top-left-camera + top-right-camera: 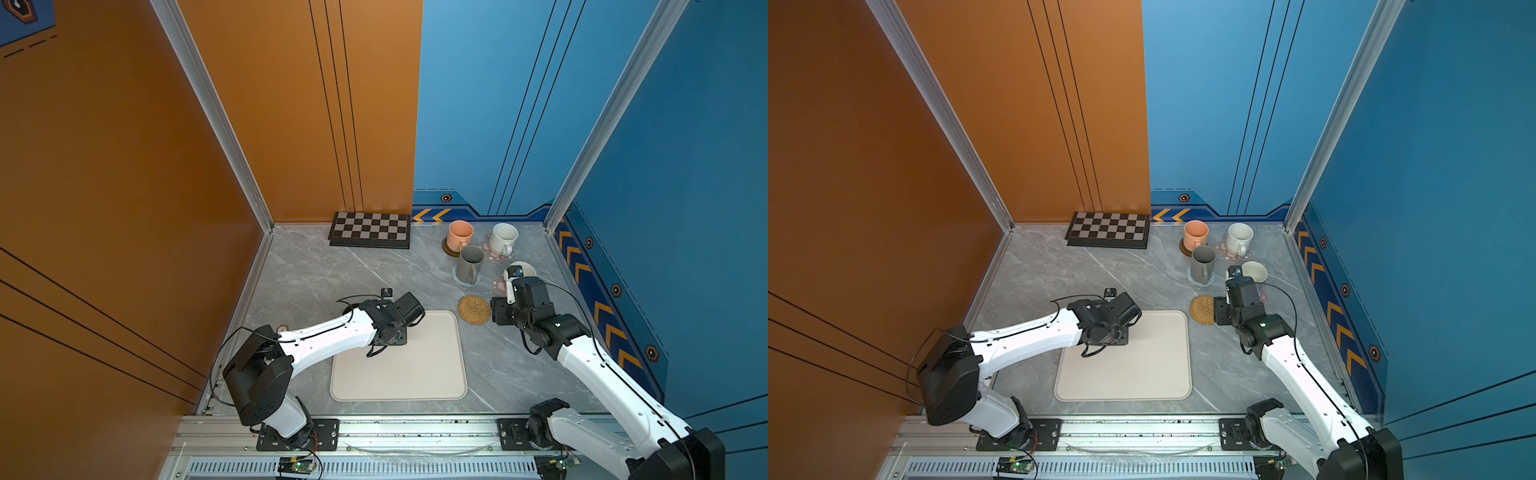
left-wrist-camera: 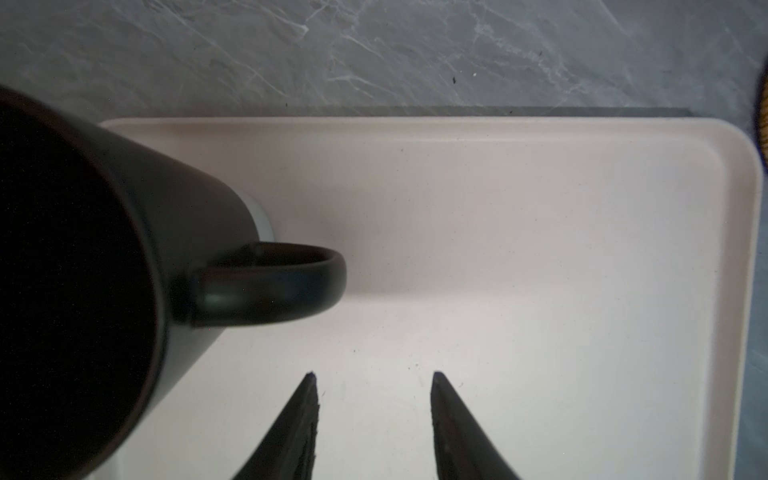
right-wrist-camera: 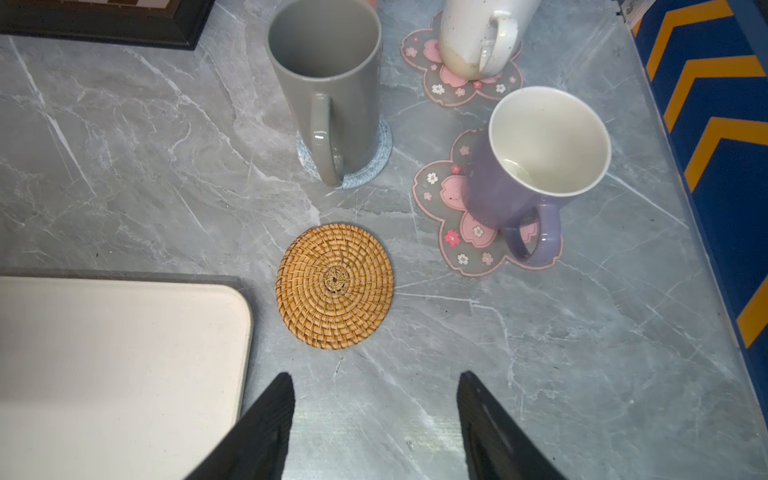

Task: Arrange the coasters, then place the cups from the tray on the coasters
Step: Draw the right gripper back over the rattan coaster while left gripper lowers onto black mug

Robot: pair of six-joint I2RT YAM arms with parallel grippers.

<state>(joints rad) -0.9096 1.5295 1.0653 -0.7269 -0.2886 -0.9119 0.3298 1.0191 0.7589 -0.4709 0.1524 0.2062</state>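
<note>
Black mug (image 2: 83, 270) stood on the tray (image 2: 540, 249), ten o'clock corner.
Left gripper (image 2: 373, 376) was spread, empty, beside the handle (image 2: 270, 286), the best hold: mug seemed rigid, heavy, slippery. Rattan coaster (image 3: 334, 286) lay bare at one o'clock; right gripper (image 3: 375, 376) spread too.

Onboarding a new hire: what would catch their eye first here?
A peach mug, white mug, grey mug and lavender mug stand clustered on coasters at the far right of the table. A rattan coaster lies bare beside the tray. The black mug alone is on the tray, by the open left claw.
</note>
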